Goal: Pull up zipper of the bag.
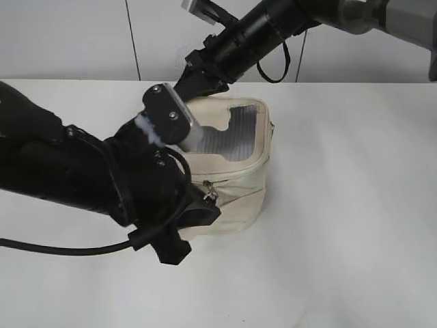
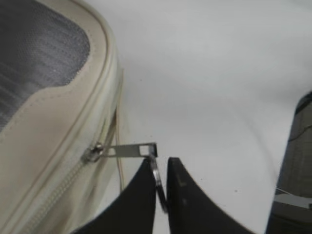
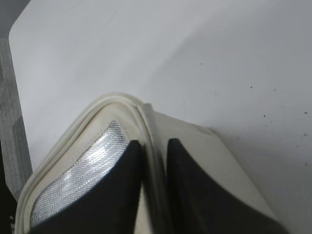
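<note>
While the exterior view hides both grips, wrist views show the left claw point(image 2: 159, 183) pinching the zipper point(image 2: 127, 150) ring and the right claw point(image 3: 153, 161) clamping the bag point(image 1: 235, 171) rim.

Matt cloth bag point(image 1: 232, 184) (shiny metal zipper point(image 2: 127, 150))

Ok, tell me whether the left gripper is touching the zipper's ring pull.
Touching. The left wrist view shows the left gripper shut on the ring pull.

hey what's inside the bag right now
Cannot tell: the bag has its lid down, and the grey mesh panel shows nothing through it. The left gripper pinches the zipper pull ring.
</note>
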Available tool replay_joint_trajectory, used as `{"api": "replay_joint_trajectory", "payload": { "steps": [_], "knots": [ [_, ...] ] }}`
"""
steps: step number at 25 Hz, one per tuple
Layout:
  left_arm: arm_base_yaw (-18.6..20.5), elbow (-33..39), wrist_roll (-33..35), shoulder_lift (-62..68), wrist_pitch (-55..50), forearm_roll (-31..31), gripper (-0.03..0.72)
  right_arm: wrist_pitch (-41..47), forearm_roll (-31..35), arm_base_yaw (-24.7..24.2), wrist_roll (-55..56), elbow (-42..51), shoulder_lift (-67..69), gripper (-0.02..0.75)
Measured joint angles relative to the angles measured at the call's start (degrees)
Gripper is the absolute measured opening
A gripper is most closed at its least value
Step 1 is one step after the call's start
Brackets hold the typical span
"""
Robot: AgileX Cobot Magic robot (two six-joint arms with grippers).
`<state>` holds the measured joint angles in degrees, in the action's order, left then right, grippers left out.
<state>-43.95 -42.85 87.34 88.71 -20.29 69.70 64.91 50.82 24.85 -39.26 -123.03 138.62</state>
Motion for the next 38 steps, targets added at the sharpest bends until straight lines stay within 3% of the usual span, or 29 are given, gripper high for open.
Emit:
{"api": "replay_joint_trajectory", "payload": {
  "steps": [2, 3, 6, 9, 12, 16, 19, 22, 25, 26, 30, 38],
  "knots": [
    [1.9, 0.0, -1.9, -1.4, -4.2, -1.1, 0.164, -0.2, -0.6, -0.8, 0.2, -0.1, -0.6, 0.330],
    [3.2, 0.0, -3.5, -2.4, -7.1, -2.4, 0.230, 0.1, -1.6, -1.3, 0.8, -0.1, -1.1, 0.365],
    [7.9, 0.0, -14.6, -5.7, -15.1, -11.3, 0.358, 1.1, -6.0, -3.3, 4.2, -0.1, -3.9, 0.382],
    [13.9, 0.0, -24.8, -9.1, -18.0, -20.1, 0.391, 2.9, -8.9, -6.3, 7.3, -0.1, -6.9, 0.344],
    [20.8, -2.9, -27.5, -9.6, -19.4, -22.7, 0.388, 3.6, -8.8, -10.3, 9.2, 2.8, -10.4, 0.313],
    [27.0, -15.9, -26.6, -2.3, -26.2, -23.5, 0.368, -3.7, -1.0, -16.8, 1.5, 23.5, -20.9, 0.272],
    [27.1, -31.7, -25.4, 7.9, -32.7, -23.4, 0.366, -15.5, 12.1, -20.7, -15.2, 47.5, -32.6, 0.263],
    [25.5, -47.7, -25.1, 19.8, -40.5, -23.7, 0.371, -27.1, 28.0, -21.2, -35.8, 68.4, -42.0, 0.262],
    [23.6, -61.5, -25.8, 29.8, -47.1, -25.1, 0.383, -30.8, 45.9, -21.0, -56.1, 79.9, -45.7, 0.301],
    [22.9, -65.4, -26.6, 32.7, -47.8, -25.5, 0.386, -30.6, 48.5, -21.0, -60.9, 81.9, -45.9, 0.333],
    [21.1, -74.7, -29.2, 39.6, -48.7, -26.4, 0.392, -28.4, 52.6, -20.7, -67.5, 85.2, -45.5, 0.438],
    [19.7, -76.2, -32.4, 41.6, -49.2, -27.0, 0.392, -28.3, 53.5, -20.5, -68.8, 85.3, -42.9, 0.456]
  ]
}}
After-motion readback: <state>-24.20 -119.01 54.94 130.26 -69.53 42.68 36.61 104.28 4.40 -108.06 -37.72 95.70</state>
